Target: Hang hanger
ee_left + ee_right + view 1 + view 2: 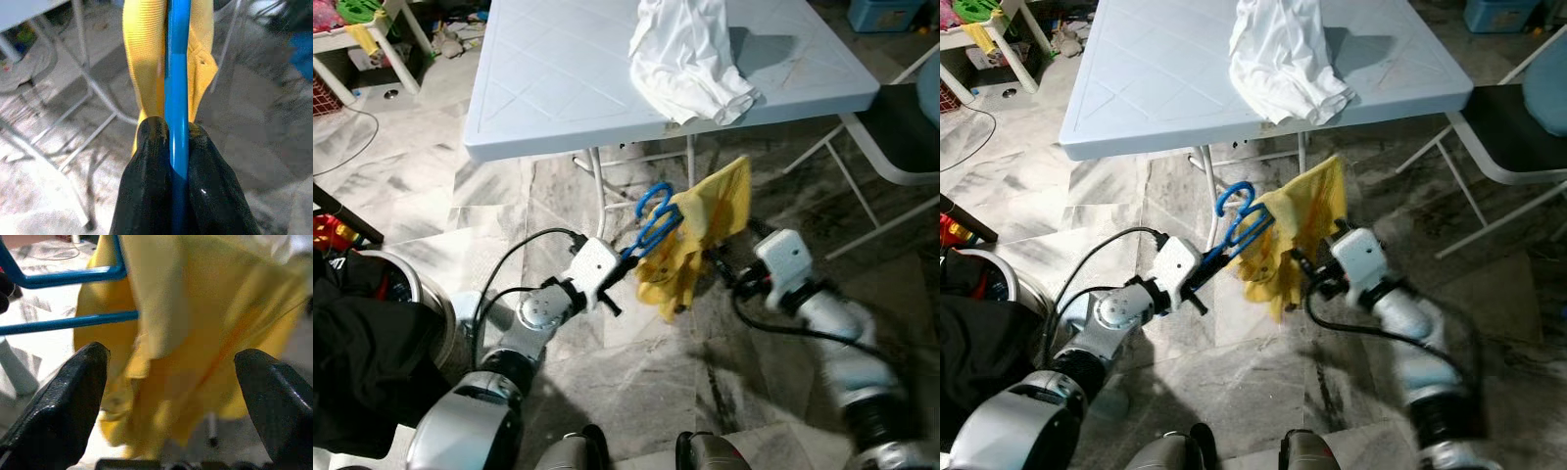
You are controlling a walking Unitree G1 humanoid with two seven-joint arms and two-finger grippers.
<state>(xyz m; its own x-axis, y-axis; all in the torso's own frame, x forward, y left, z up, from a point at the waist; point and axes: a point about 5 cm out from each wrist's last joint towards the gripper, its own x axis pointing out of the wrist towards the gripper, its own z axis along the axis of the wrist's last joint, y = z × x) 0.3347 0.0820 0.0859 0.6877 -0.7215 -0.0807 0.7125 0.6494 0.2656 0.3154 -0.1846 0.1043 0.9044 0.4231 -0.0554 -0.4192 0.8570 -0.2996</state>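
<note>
Hanger: we saw a blue plastic clothes hanger [654, 223] held in the air below the front edge of the table, its hook uppermost.
Garment: a yellow cloth garment [700, 235] was draped on the hanger and hung down from it, clear of the floor.
Left gripper [177, 147]: we found its two black fingers [146, 176] pressed together on a blue bar of the hanger, one finger on each side, with the yellow cloth just beyond the tips.
Right gripper [171, 377]: its fingers stood wide apart and held nothing; we saw the yellow garment hanging between and just past the tips, and two blue bars of the hanger beside one finger. We could not tell whether the fingers touched the cloth.
Table: a pale blue square plastic table [558, 88] stood ahead of us on thin white metal legs.
On the table: a crumpled white cloth [690, 59] lay near the front edge, part of it hanging over.
Chair: a black-seated chair with a white frame [901, 137] stood to our right of the table.
Floor: grey marbled tiles [411, 186] lay underfoot.
Lower left: we noted a black bundle of cloth [362, 362] next to a round metal rim [411, 284].
</note>
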